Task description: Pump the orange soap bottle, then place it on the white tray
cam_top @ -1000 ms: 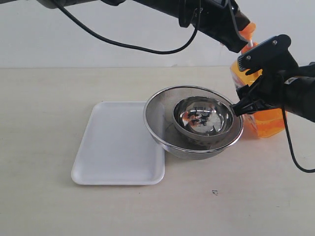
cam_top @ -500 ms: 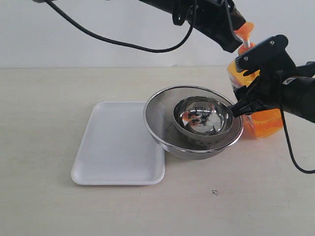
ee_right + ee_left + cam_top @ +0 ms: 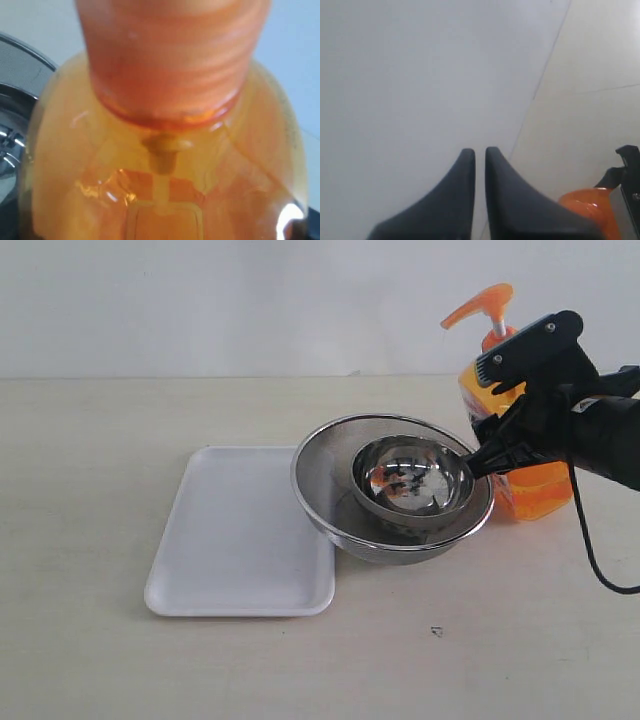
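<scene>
Just orange soap bottle [image 3: 540,492], writing hidden.

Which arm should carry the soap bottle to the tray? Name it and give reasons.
Right. The right gripper brackets the orange soap bottle; the left gripper is shut and out of the exterior view. The white tray lies past the steel bowls.

No text, brand, number or sign can be read anywhere. The orange soap bottle [image 3: 540,490] shows no legible print in the exterior view, where its body is largely covered. In the right wrist view a pale rectangular outline [image 3: 165,206] low on the bottle is perhaps a label's edge, too blurred for any letter to be made out
</scene>
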Available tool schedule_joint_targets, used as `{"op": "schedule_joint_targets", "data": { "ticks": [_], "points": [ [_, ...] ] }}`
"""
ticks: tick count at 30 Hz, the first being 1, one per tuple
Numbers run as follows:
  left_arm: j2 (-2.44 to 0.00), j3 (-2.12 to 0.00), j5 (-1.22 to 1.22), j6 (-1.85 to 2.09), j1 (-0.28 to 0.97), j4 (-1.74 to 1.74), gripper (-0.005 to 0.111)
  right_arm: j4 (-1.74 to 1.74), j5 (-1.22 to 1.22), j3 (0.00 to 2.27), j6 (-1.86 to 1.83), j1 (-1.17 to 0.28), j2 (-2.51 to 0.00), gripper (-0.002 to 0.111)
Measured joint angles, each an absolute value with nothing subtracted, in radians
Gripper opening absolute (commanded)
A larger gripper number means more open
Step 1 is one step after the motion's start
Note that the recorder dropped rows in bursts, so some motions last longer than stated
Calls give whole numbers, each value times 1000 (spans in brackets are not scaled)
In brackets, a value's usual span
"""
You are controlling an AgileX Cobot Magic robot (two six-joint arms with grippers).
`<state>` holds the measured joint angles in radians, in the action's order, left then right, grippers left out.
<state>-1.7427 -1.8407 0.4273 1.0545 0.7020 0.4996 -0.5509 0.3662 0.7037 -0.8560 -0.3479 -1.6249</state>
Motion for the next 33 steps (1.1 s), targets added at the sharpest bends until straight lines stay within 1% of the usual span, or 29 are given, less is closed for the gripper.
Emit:
{"op": "schedule_joint_targets", "data": {
  "ticks": [3, 5, 8, 10, 13, 16, 21, 25, 28, 30, 33],
  "points": [
    [-1664, -1841, 465, 992, 665, 488, 5, -580, 374, 704, -856, -348, -1625, 0],
    [-1623, -1841, 510, 958, 616, 449, 5, -611, 384, 704, -852, -348, -1625, 0],
    [-1580, -1841, 600, 831, 555, 303, 5, -626, 375, 704, -852, -348, -1610, 0],
    [-1563, -1836, 644, 774, 535, 235, 5, -635, 359, 702, -850, -348, -1596, 0],
    [-1507, -1777, 678, 738, 500, 194, 5, -647, 327, 695, -848, -348, -1571, 0],
    [-1423, -1672, 674, 714, 456, 187, 5, -656, 312, 689, -870, -348, -1555, 0],
    [-1309, -1550, 648, 699, 394, 182, 5, -726, 320, 687, -949, -348, -1542, 0],
    [-1220, -1406, 602, 680, 322, 182, 5, -833, 372, 683, -1094, -348, -1503, 0],
    [-1182, -1279, 507, 664, 267, 180, 5, -936, 385, 706, -1204, -348, -1446, 0],
    [-1175, -1222, 445, 630, 239, 180, 5, -955, 363, 720, -1221, -348, -1411, 0],
    [-1171, -1103, 320, 556, 190, 180, 5, -964, 218, 769, -1216, -348, -1316, 0]
  ]
}}
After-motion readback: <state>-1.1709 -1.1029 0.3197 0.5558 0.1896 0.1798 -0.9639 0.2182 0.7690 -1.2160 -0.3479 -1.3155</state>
